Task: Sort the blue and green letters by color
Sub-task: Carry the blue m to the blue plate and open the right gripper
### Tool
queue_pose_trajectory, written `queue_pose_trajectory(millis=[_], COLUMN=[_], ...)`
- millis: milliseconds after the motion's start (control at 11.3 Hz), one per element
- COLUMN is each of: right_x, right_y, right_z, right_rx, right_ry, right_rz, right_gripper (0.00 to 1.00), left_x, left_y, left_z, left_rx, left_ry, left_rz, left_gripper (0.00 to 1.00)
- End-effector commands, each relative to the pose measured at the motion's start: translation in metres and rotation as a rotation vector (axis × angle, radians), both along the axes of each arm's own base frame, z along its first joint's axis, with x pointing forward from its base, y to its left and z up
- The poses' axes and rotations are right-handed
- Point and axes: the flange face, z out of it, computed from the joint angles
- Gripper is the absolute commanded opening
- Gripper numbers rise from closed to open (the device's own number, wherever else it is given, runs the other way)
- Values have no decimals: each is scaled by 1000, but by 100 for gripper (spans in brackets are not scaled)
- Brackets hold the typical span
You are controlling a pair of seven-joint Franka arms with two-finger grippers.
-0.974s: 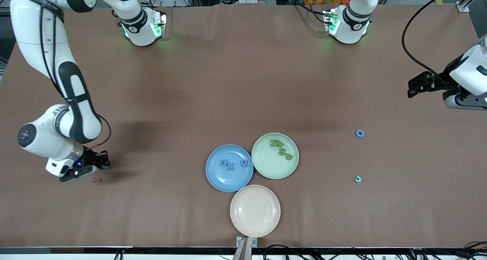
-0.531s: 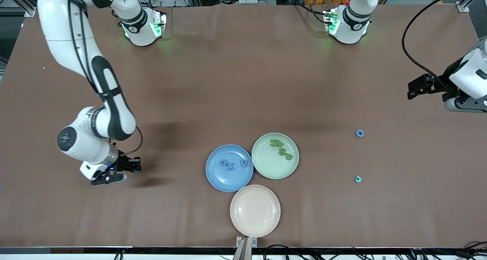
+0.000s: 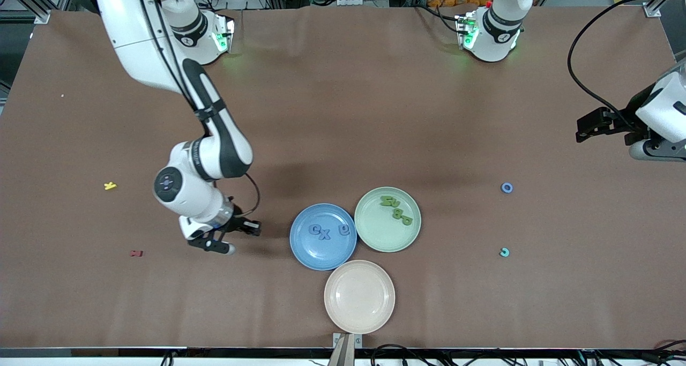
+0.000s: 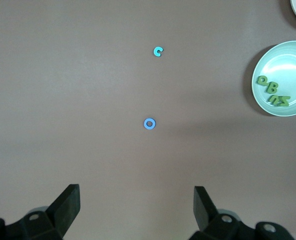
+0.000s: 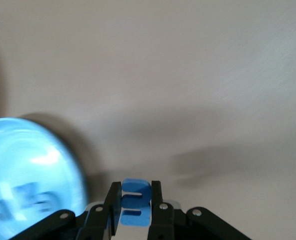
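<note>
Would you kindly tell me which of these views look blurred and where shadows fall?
Right wrist view: the round blue plate is smeared, while the blue letter piece in the right gripper stays crisp. Front view: a soft shadow lies beside that gripper. Left wrist view: sharp, evenly lit.

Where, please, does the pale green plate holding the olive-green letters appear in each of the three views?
Front view: pale green plate sits low centre, touching the blue plate, which is the shared landmark.
Left wrist view: green plate at the right edge.
Right wrist view: not in it; only the blue plate shows.
</note>
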Motion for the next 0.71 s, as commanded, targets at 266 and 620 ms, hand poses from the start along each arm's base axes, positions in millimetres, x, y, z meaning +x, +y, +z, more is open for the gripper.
queue_pose_trajectory(millis=[266,620], right_x=[-1,3], right_y=[96,80], right_z=[55,54], right_rx=[292,292], right_ry=[99,86], right_rz=[-470,-497], right_gripper=[45,100], left_x=[6,7], left_y=[6,6], left_z=[2,2], left_rx=[-31,-31], left_ry=[-7,-19], left_rz=[-9,-9], left_gripper=[100,100])
